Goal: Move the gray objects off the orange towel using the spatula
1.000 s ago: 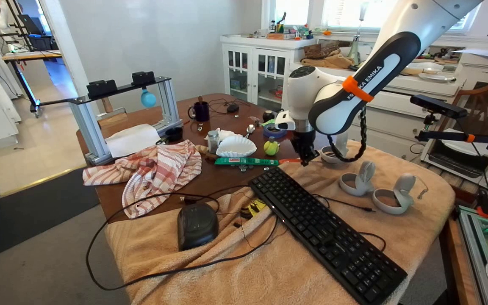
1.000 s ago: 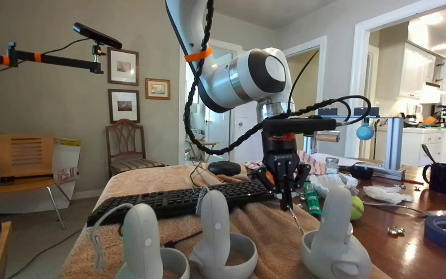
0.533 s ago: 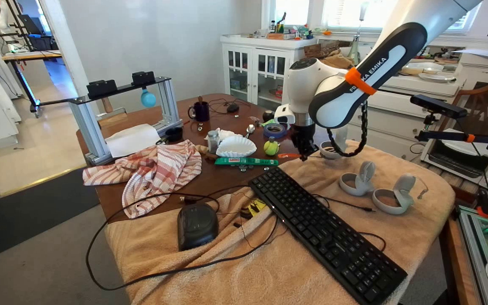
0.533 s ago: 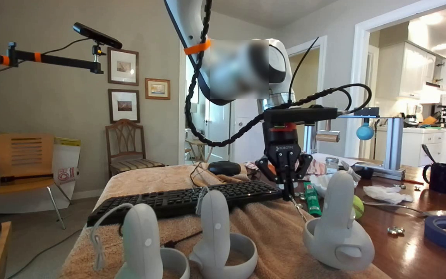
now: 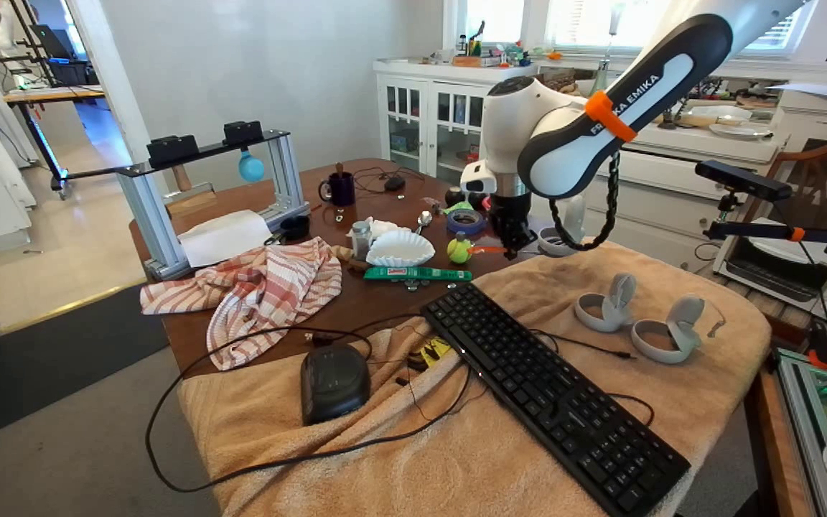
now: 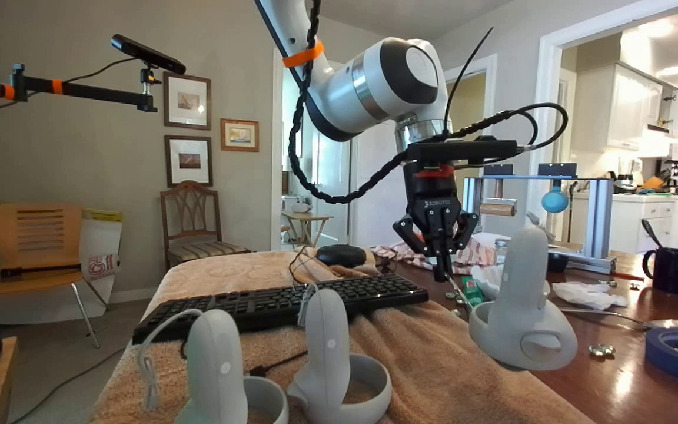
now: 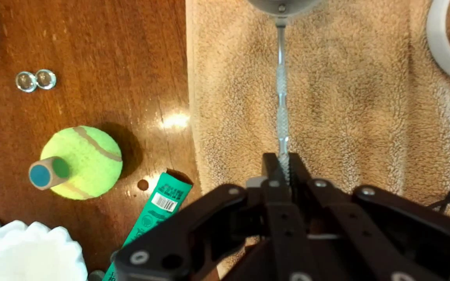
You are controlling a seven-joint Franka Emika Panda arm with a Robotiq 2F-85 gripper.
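I found my claw (image 7: 283,159) above the orange towel (image 7: 346,117), near its edge, clamped on what I took for the spatula (image 7: 281,86) by its thin knurled shaft; a narrow pinch suited so slim a handle. The shaft sloped down to a first gray controller (image 6: 521,312) near the towel's edge; this appeared raised on the hidden tip, I judged, for carrying off. A second gray controller (image 6: 328,347) and a third gray controller (image 6: 215,365) rested on the towel, presumably awaiting their turn. A dark mug (image 6: 677,274) stood well apart from the towel, suitably out of the way.
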